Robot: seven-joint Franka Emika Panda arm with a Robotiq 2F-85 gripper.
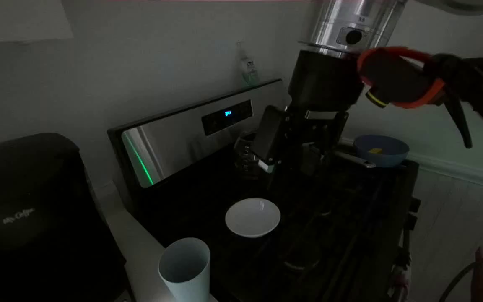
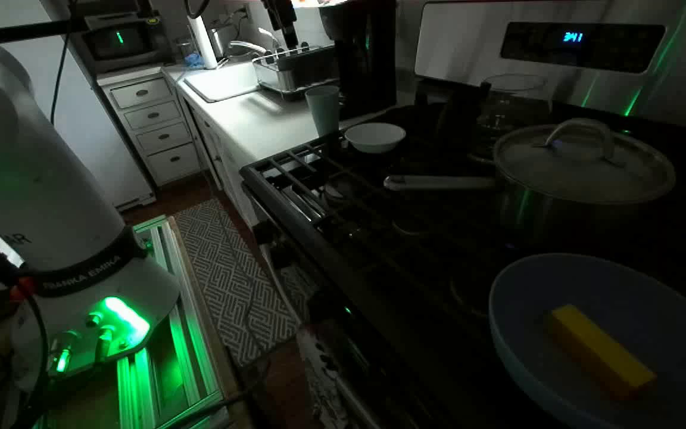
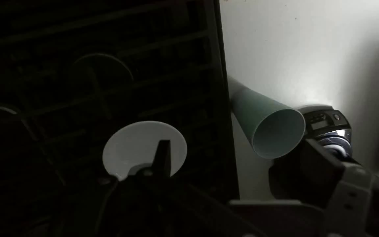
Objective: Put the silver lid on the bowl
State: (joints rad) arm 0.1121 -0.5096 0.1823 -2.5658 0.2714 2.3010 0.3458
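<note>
The silver lid (image 2: 584, 170) with an arched handle rests on the steel pot (image 2: 557, 217) at the back of the stove in an exterior view. The bluish-grey bowl (image 2: 518, 333) stands in front of the pot with a yellow sponge (image 2: 602, 351) in it. The bowl (image 1: 386, 156) also shows at the far end of the stove. My gripper (image 1: 288, 167) hangs above the stove with fingers apart and nothing between them; it hides the pot and lid there, apart from the pot handle (image 1: 354, 159). In the wrist view the gripper's fingers (image 3: 243, 148) stand wide apart; lid and bowl are out of view.
A white round bowl (image 1: 253, 218) sits on the stove grate, near a pale cup (image 1: 185, 268) on the counter. A glass vessel (image 2: 513, 98) stands behind the pot. A black coffee maker (image 1: 27, 209) is on the counter. The room is very dark.
</note>
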